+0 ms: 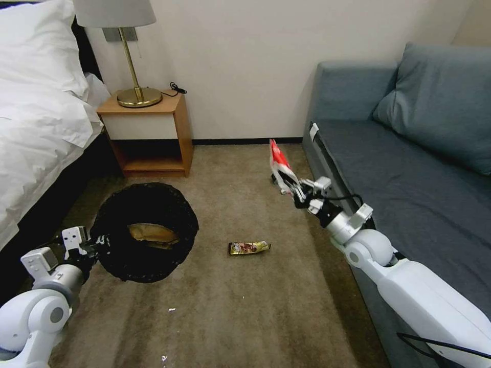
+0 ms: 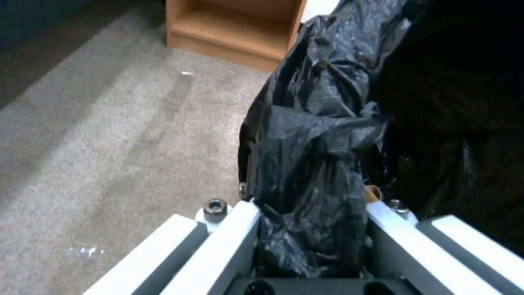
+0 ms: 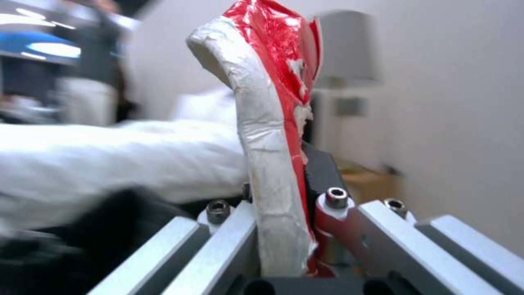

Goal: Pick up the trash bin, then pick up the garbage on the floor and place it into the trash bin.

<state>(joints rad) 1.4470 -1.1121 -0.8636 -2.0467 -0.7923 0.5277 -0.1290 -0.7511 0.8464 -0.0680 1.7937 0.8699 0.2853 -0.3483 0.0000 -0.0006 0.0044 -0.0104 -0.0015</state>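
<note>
The left claw [image 1: 99,240] grips the rim of the black-bagged round trash bin [image 1: 146,230], a crumpled brown paper bag [image 1: 153,234] already inside. The right claw [image 1: 292,188] pinches the red-and-white crumpled wrapper [image 1: 279,161] aloft beside the sofa; the shiny gold snack wrapper [image 1: 249,248] remains on the carpet.

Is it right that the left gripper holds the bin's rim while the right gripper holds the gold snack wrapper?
Not quite. The right gripper holds the red-and-white wrapper, per the right wrist view. The gold snack wrapper lies on the carpet.
</note>
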